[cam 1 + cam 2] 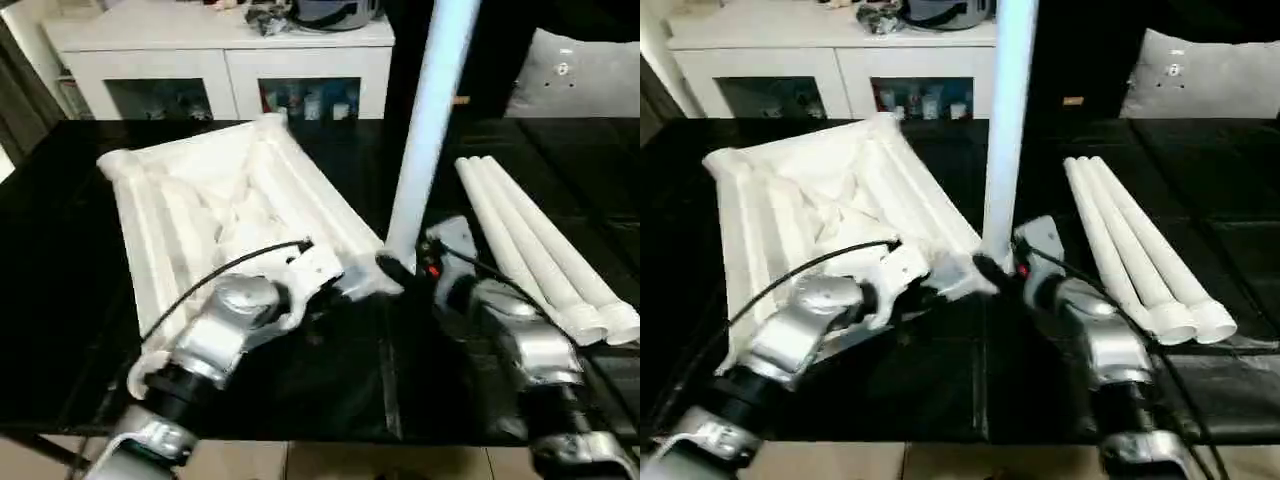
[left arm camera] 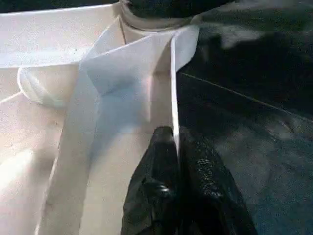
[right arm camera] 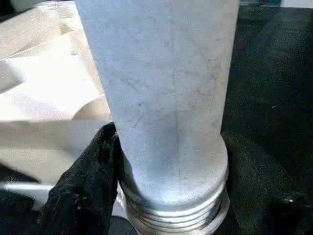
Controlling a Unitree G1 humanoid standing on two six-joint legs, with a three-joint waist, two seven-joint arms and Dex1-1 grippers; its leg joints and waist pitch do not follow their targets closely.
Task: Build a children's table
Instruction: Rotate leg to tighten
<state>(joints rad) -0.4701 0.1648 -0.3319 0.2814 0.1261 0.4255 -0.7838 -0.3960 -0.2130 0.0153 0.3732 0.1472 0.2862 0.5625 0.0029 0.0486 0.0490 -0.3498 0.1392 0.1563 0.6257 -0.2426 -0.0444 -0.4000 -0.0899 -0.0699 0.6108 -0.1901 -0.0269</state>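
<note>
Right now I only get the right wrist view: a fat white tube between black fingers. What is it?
Observer: A table leg. The right claw holds it upright at a corner of the upside-down table top.
Operator: Are there more legs?
Observer: Three spare legs lie side by side on the black surface, on the robot's right.
Operator: What is the other claw doing?
Observer: The left claw pinches the table top's thin edge wall near that corner.
</note>
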